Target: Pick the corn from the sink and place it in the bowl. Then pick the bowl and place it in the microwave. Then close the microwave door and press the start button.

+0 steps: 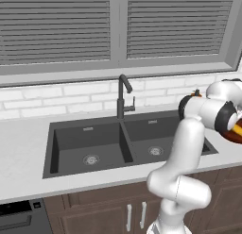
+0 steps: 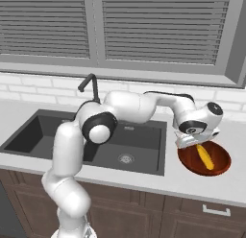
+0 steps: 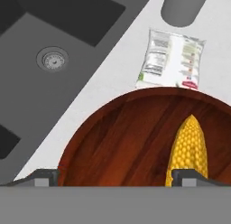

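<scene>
The yellow corn (image 3: 188, 146) lies inside the reddish-brown bowl (image 3: 117, 137), toward its right side in the hand view. My gripper (image 3: 119, 178) hangs just above the bowl, open, its two fingertips spread wide with nothing between them. The right fingertip (image 3: 194, 177) overlaps the cob's near end. From the right base view, the gripper (image 2: 190, 141) hovers over the left rim of the bowl (image 2: 188, 163), which stands on the counter right of the sink (image 2: 43, 136), with the corn (image 2: 205, 157) in it. The left base view shows the dark sink (image 1: 94, 143) with bare basins.
A white printed packet (image 3: 171, 60) and a grey cylinder (image 3: 184, 8) lie on the counter beyond the bowl. The black faucet (image 1: 122, 98) stands behind the sink's divider. My arm reaches across the right basin. A white brick wall and a blinded window run behind.
</scene>
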Tool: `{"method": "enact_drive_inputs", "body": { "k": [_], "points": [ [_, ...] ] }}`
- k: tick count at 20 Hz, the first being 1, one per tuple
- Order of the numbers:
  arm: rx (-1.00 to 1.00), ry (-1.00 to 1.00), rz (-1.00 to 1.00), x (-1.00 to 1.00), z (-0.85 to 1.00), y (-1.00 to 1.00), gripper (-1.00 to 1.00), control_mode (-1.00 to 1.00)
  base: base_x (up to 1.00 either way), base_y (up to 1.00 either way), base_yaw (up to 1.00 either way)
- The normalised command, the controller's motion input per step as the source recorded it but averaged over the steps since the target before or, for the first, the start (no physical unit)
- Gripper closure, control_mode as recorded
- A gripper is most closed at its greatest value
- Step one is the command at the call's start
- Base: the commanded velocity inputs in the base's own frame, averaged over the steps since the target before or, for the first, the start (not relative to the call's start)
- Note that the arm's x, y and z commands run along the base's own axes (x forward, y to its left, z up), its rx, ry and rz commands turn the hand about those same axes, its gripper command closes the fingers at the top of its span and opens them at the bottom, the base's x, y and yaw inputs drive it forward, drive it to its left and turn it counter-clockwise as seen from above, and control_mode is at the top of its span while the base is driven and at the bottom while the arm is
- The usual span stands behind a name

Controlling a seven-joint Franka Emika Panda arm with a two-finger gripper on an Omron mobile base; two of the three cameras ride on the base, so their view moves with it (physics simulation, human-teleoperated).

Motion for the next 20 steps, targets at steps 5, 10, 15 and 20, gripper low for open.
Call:
{"method": "enact_drive_inputs", "body": {
  "k": [5,10,15,20],
  "points": [
    [-0.03,0.03,-0.13,-0.24,0.17,0.5,-1.0,-1.0,0.0,0.0,0.0],
    [-0.08,0.09,-0.2,0.0,0.11,0.46,-1.0,-1.0,0.0,0.0,0.0],
    [-0.1,0.13,-0.21,0.0,0.1,0.24,-1.0,-1.0,0.0,0.0,0.0],
    [-0.12,0.19,-0.09,0.01,0.0,0.0,-1.0,-1.0,0.0,0.0,0.0]
  ]
}}
